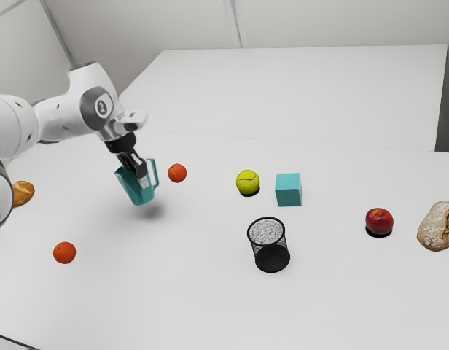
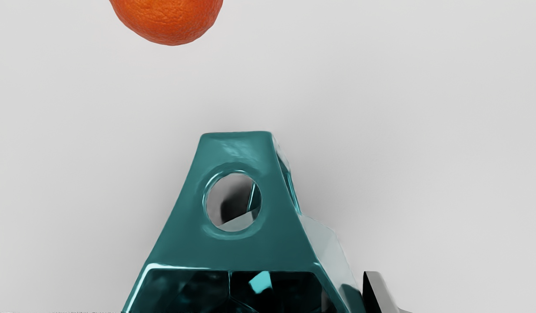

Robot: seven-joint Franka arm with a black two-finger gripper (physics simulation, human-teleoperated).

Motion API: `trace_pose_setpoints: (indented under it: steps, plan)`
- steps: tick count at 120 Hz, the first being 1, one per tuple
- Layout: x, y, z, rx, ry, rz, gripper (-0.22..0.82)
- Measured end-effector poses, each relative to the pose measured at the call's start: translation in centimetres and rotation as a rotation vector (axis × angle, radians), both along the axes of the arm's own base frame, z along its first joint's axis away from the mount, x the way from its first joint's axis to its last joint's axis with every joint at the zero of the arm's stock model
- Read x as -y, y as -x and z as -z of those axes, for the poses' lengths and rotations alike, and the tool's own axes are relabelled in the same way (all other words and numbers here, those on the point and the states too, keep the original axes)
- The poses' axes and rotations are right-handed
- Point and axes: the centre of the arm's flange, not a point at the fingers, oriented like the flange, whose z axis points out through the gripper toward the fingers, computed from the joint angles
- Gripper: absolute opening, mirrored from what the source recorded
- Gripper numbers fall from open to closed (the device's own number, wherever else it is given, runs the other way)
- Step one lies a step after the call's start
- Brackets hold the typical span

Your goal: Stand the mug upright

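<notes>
In the exterior view my gripper [image 1: 140,173] is at the left, pointing down and shut on the teal mug [image 1: 135,191]. The mug is tilted, its handle toward the exterior view's right, and a soft shadow lies beneath it, so it appears held off the table. In the wrist view the mug [image 2: 237,150] shows its handle piece with a round hole and its dark open mouth at the bottom edge. There, my gripper [image 2: 246,304] has one fingertip beside the mug's wall; the opposite fingertip is hidden.
An orange [image 1: 177,173] lies close beside the mug, also in the wrist view as an orange [image 2: 170,19]. Another orange [image 1: 64,252] is nearer the front. Farther along the table [image 1: 188,292] are a tennis ball [image 1: 247,181], teal cube [image 1: 288,190], mesh cup [image 1: 267,233], apple [image 1: 379,220] and bread [image 1: 439,226].
</notes>
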Motion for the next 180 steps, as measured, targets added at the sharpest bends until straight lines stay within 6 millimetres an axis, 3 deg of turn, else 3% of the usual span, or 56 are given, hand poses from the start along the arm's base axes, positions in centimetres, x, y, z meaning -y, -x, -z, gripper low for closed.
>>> trace_pose_setpoints:
  steps: [22, 43, 58, 90, 106, 123, 136, 142, 148, 156, 163, 172, 180]
  plan:
    - [3.3, 0.1, 2.5, 0.053, -0.131, -0.091, -0.17]
    - [6.9, 4.6, 1.6, 0.12, -0.19, -0.162, -0.17]
    - [9.2, 7.5, 2.9, 0.13, -0.205, -0.211, -0.17]
    - [13.1, 9.5, 4.8, 0.137, -0.21, -0.31, -0.16]
    - [14.1, 9.6, 4.9, 0.141, -0.204, -0.355, -0.04]
    - [14.2, 9.6, 5.1, 0.139, -0.203, -0.403, 0.24]
    - [13.9, 9.3, 4.5, 0.154, -0.203, -0.436, 0.38]
    - [13.6, 9.0, 3.2, 0.177, -0.2, -0.452, 0.43]
    - [12.8, 8.3, 0.6, 0.206, -0.194, -0.481, 0.47]
    - [10.5, 7.3, -4.3, 0.248, -0.188, -0.544, 0.5]
    - [9.5, 6.3, -9.9, 0.281, -0.185, -0.585, 0.53]
    - [11.3, 6.1, -17.1, 0.305, -0.185, -0.579, 0.55]
    - [14.8, 7.1, -22.8, 0.314, -0.196, -0.532, 0.57]
